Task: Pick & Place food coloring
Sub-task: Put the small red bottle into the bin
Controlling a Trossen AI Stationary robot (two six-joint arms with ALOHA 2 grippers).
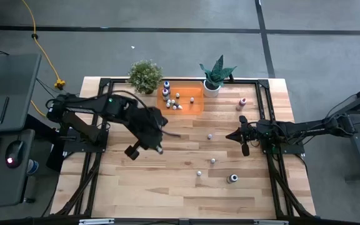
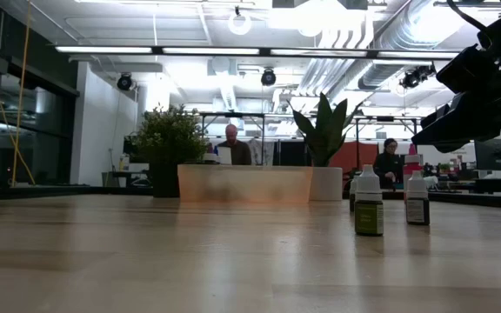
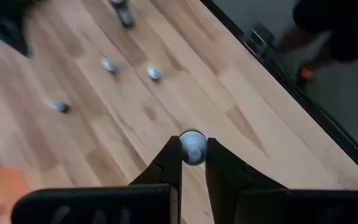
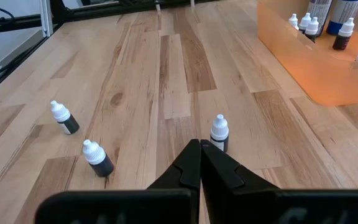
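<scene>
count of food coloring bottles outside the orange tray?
6. One bottle held in the left fingers; a pink bottle right of the spiky plant; three small bottles mid-table; a larger bottle beside them. The arms may hide more.

Pale wooden plank desk (image 1: pixel 136 187): light tan boards with darker brown streaks, black frame rails along edges. Translucent orange plastic tray (image 1: pixel 189 103): uniform orange. Tiny white-capped dark-bodied food coloring bottles (image 4: pixel 219 134): white cap, near-black body; one in low view shows olive-green label (image 2: pixel 369 217). Small pink bottle (image 1: pixel 242 103): pink body. Bushy potted plant (image 1: pixel 145 75): muted green. Spiky-leaved potted plant in white pot (image 1: pixel 215 76): deep green leaves. Left claw (image 3: pixel 193 163), right claw (image 4: pixel 200 163): matte black. Floor (image 1: pixel 167 50): grey, black lines.
</scene>
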